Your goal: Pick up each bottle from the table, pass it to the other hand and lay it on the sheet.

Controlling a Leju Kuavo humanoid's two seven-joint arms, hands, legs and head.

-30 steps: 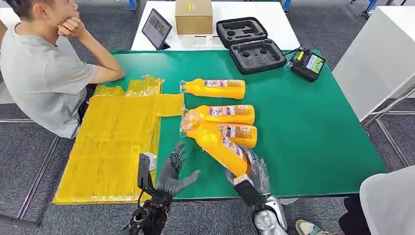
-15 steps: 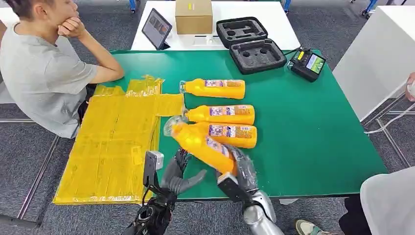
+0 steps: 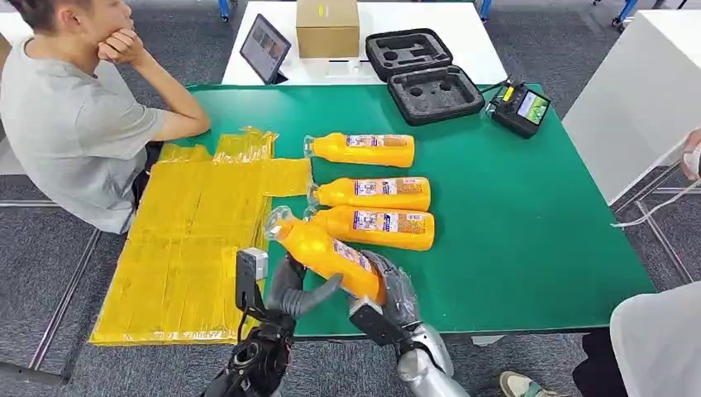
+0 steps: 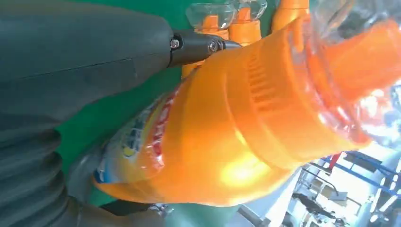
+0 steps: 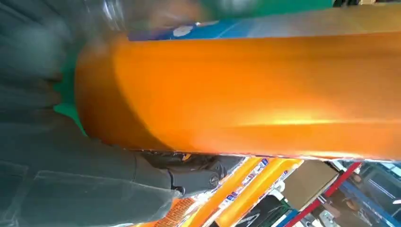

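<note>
Handing off over the near table edge: yellow sheet (image 3: 194,240) far left, then left hand (image 3: 295,291) with fingers apart, cupped under the orange bottle (image 3: 324,252), not yet clamped. Right hand (image 3: 390,289) grips its base. Risk: right lets go early and the bottle rolls off the green table (image 3: 529,223).

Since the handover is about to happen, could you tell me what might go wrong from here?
1. The right hand grips the held bottle only at its base, so the long cap end could sag or slip before the left hand closes on it.
2. That bottle hangs close over the nearest lying bottle; a drop could knock it rolling across the green table.
</note>
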